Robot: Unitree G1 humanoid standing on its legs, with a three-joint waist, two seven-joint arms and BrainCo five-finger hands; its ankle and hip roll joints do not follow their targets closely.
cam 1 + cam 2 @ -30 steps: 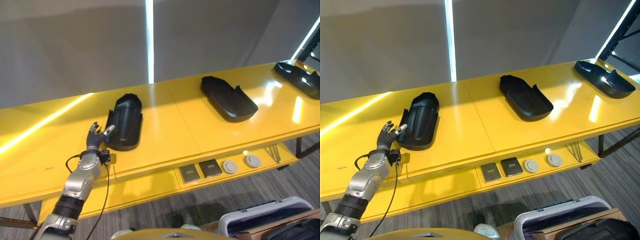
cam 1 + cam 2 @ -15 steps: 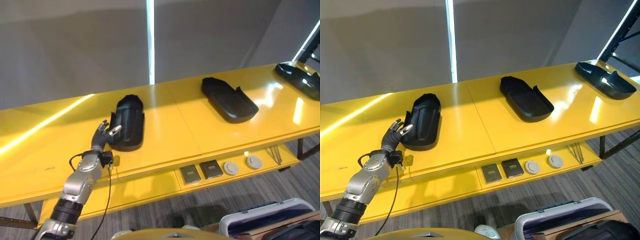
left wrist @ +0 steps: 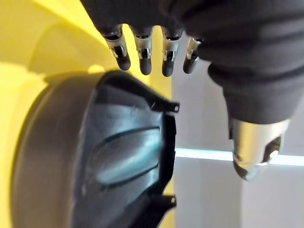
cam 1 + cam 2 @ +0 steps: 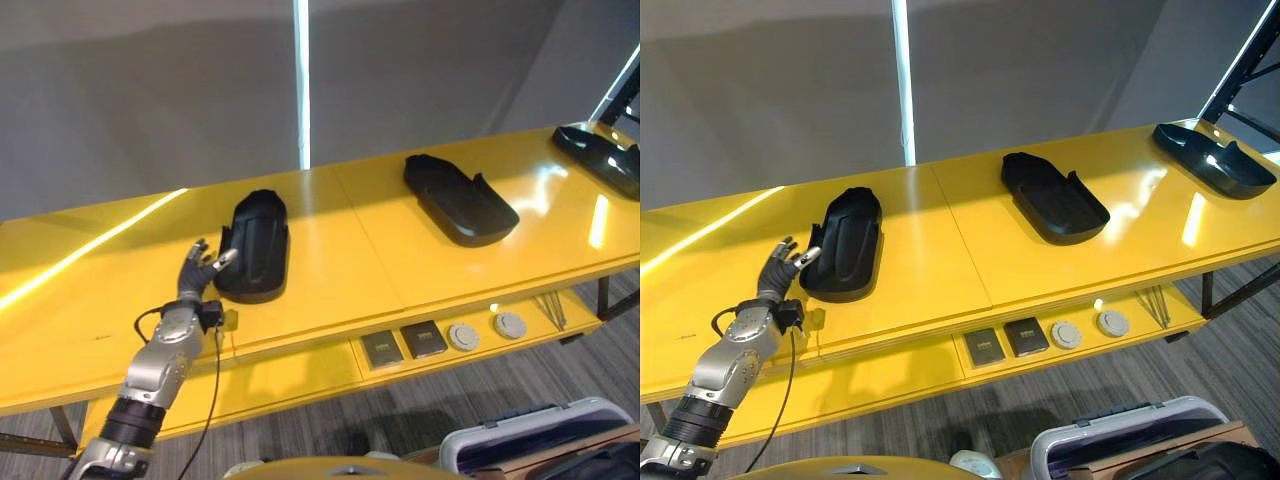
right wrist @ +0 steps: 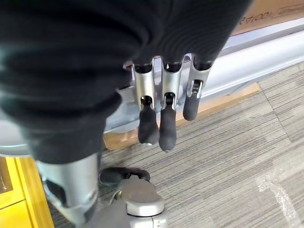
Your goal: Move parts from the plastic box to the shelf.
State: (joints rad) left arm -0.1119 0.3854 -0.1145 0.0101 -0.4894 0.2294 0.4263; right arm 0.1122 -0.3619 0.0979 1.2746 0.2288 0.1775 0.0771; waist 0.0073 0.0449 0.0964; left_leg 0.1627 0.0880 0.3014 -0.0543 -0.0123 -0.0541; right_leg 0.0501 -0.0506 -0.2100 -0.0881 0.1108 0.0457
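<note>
The left hand [image 4: 197, 272], fingers spread and holding nothing, sat just beside the near end of the black moulded part [image 4: 253, 245] lying on the yellow shelf [image 4: 350, 250], left of centre. The right hand [image 5: 161, 109] hung relaxed over the floor. The part looked like a stiff, light, smooth plastic shell, best taken by its raised side rim.

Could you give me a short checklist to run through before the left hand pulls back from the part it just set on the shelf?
1. Left hand open, fingers straight: ok.
2. Fingers off the nearest black part: cannot tell; they sit right at its near edge.
3. That part flat on the yellow shelf, well inside the front edge: ok.
4. Spacing from the middle black part and the far black part: ok.
5. Right hand empty, over the carpet beside the plastic box: ok.
</note>
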